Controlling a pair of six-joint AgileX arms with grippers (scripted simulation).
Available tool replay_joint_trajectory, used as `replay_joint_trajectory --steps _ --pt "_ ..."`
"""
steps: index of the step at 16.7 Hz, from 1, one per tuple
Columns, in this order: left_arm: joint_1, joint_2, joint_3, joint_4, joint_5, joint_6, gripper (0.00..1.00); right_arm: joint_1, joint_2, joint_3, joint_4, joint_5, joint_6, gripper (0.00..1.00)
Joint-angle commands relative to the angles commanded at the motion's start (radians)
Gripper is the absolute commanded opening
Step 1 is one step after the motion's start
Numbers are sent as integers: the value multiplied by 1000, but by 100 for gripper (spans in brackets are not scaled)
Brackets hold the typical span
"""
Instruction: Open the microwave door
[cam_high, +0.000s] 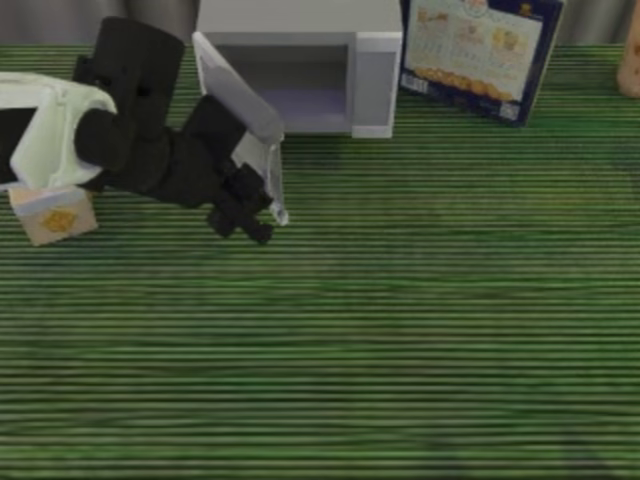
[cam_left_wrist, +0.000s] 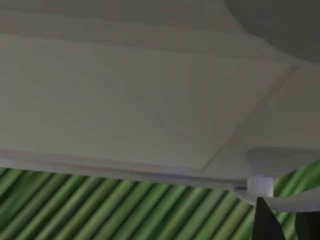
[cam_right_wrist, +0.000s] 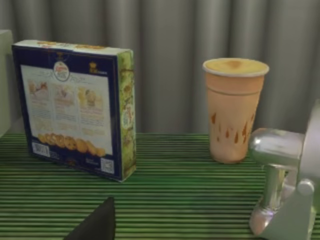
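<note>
The silver-grey microwave (cam_high: 300, 18) stands at the back of the table, left of centre. Its microwave door (cam_high: 235, 88) is swung out toward the front left, and the cavity (cam_high: 290, 85) shows beside the narrow control panel (cam_high: 375, 85). My left gripper (cam_high: 262, 210) is at the door's free edge, shut on the pale handle (cam_high: 277, 185). In the left wrist view the door (cam_left_wrist: 140, 100) fills most of the picture. There the dark fingertips (cam_left_wrist: 267, 222) sit just under the handle (cam_left_wrist: 280, 200). Of my right gripper (cam_right_wrist: 97, 227) only a dark corner shows; it is outside the top view.
A blue printed carton (cam_high: 480, 55) stands upright right of the microwave. An orange cup (cam_right_wrist: 234, 110) stands further right, next to a silver metal object (cam_right_wrist: 280, 190). A small pale box (cam_high: 55, 212) lies at the left edge under my left arm.
</note>
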Motion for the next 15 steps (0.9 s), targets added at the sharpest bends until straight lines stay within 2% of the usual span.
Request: replay_joint_trajectory --steps 7,15 --pt "0 0 0 0 0 0 0 0 0 0 0 0 0 100" --pt "27 -2 3 -30 44 67 0 0 0 0 0 0 0 100"
